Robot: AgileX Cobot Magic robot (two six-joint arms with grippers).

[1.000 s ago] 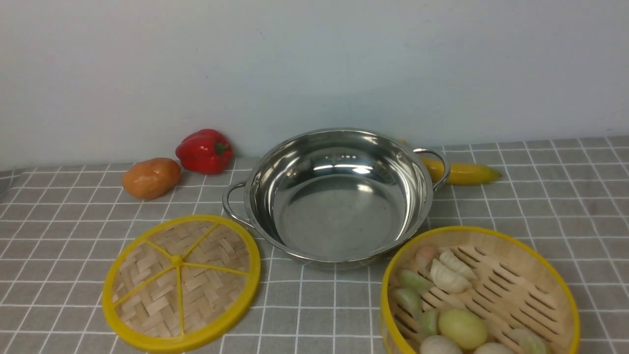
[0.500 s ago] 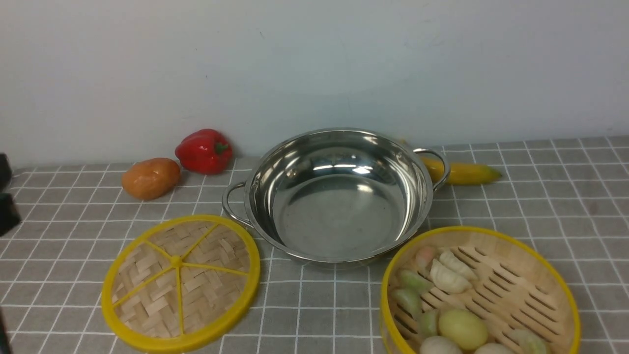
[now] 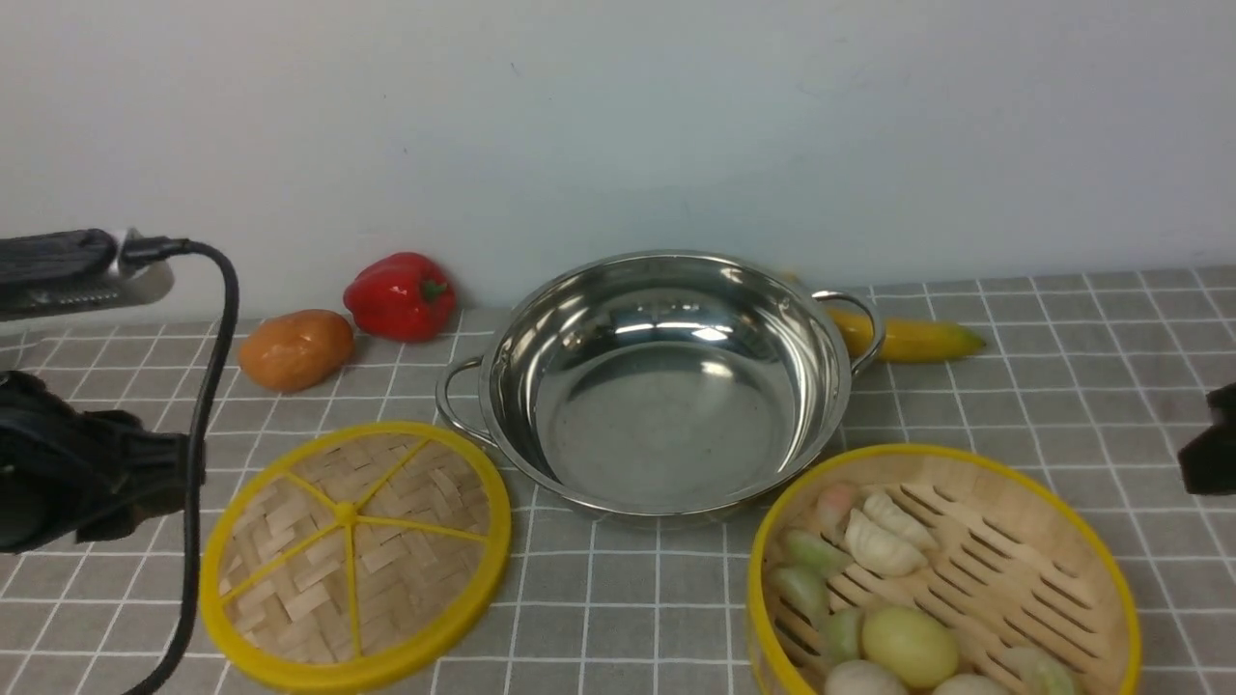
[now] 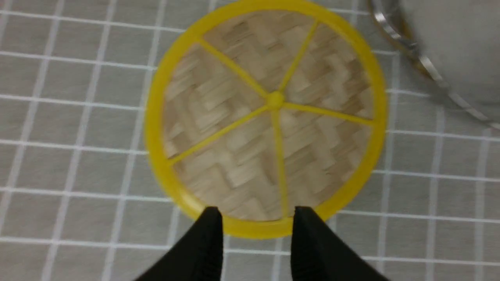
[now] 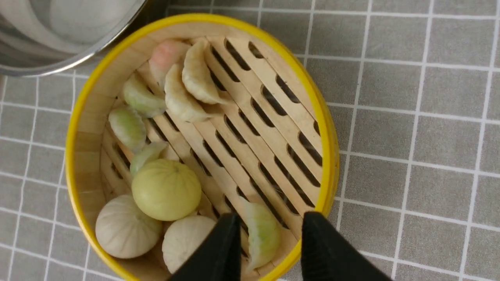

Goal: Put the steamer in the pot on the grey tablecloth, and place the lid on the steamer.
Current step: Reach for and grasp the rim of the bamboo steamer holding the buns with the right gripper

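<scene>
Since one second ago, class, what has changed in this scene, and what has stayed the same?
The left arm came in from the left edge toward the lid; the right arm is just entering at the right edge, near the steamer. Neither took hold of anything: the left pincer and right pincer are open. Lid, steamer, pot, pepper and banana stayed put.

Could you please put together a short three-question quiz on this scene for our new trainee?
1. True or false: the steamer already sits inside the pot.
2. Which lies nearest the left gripper? A) banana B) lid C) red pepper
3. Fill in: the right gripper has its jaws ___.
Key: 1 false, the steamer rests on the grey tablecloth beside the pot; 2 B; 3 open.
</scene>
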